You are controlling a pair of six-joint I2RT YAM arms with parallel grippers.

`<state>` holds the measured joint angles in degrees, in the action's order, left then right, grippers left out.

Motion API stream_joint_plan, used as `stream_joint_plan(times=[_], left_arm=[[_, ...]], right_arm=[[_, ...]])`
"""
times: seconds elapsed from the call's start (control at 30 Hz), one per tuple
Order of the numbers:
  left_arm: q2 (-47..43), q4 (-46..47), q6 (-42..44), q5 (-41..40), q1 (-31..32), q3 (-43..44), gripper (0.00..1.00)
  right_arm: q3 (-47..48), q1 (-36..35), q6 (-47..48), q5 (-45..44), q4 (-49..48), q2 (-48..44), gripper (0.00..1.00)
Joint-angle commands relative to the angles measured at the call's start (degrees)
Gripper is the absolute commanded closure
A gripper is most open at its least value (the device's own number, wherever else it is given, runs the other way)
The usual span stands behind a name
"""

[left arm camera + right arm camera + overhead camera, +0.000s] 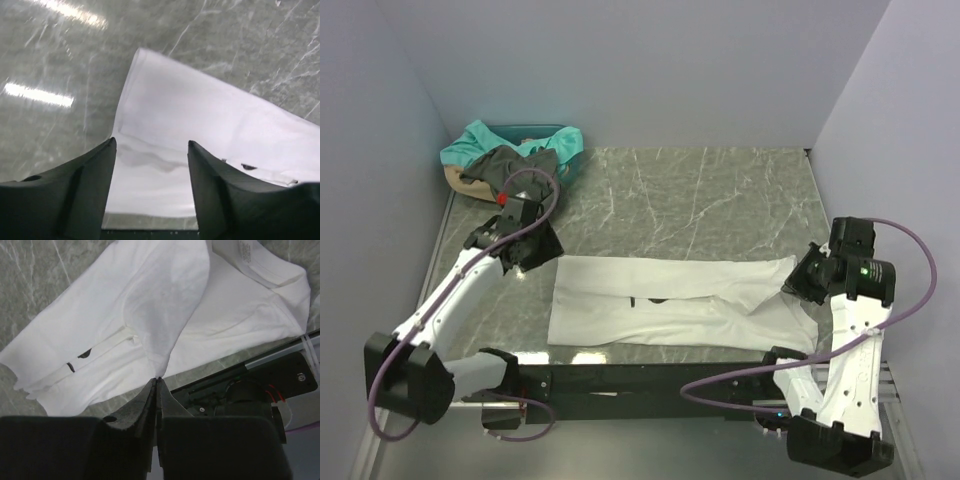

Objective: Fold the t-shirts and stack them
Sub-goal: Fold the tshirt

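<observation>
The white t-shirt (670,300) lies folded lengthwise near the table's front edge, its black chest print (650,299) showing at the fold. My right gripper (798,285) is shut on a pinch of the white t-shirt (150,315) at its right end and lifts that cloth off the table. My left gripper (538,258) is open and empty, hovering just above the shirt's left end (175,115). The teal t-shirt (485,140) and the dark grey t-shirt (510,165) lie crumpled together at the back left.
A teal basket (555,135) sits under the crumpled shirts in the back-left corner. Grey walls close in the left, back and right. A black rail (650,378) runs along the table's front edge between the arm bases.
</observation>
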<state>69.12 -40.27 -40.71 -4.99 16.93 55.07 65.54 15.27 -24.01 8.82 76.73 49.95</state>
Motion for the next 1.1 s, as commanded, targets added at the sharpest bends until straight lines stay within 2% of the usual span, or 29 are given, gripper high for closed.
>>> stream_joint_plan(times=[0.0, 0.03, 0.07, 0.17, 0.27, 0.37, 0.5, 0.7, 0.83, 1.07], left_arm=[[-6.5, -9.3, -4.5, -1.6, 0.1, -0.1, 0.33], [-7.6, -10.3, -5.4, -1.8, 0.2, 0.0, 0.3], [-8.5, -11.0, -5.7, -1.8, 0.1, 0.0, 0.29], [-9.5, -9.4, -5.9, -0.5, 0.1, -0.5, 0.24], [-4.7, -6.8, -5.2, 0.7, 0.3, -0.1, 0.22], [-0.1, -2.1, -5.5, 1.3, 1.7, 2.3, 0.2], [6.6, 5.4, -6.4, 6.3, 3.0, 4.2, 0.16], [15.5, 12.8, -6.1, 10.1, 3.5, 2.8, 0.14], [19.6, 16.4, -5.4, 10.7, 3.6, 0.5, 0.14], [25.4, 18.6, -4.6, 10.4, 4.6, -0.5, 0.13]], right_arm=[[0.5, 0.1, -0.2, -1.6, 6.2, -3.0, 0.9], [0.9, 0.1, -0.7, -1.8, 6.1, -3.4, 0.83], [1.3, 0.0, -1.1, -2.0, 6.0, -3.2, 0.72], [4.3, 0.1, -1.4, -3.9, 4.7, -1.8, 0.56], [8.3, 0.1, -1.1, -5.8, 2.4, 0.0, 0.41], [7.9, 0.1, -1.7, -3.4, -2.5, 1.4, 0.41], [1.2, -0.9, -5.9, 3.9, -11.1, 2.4, 0.44], [-6.1, -7.5, -10.4, 3.2, -22.8, 8.0, 0.44], [-8.8, -8.8, -11.8, 3.7, -31.0, 13.1, 0.44], [-10.3, -8.9, -11.6, 4.8, -39.0, 23.5, 0.45]])
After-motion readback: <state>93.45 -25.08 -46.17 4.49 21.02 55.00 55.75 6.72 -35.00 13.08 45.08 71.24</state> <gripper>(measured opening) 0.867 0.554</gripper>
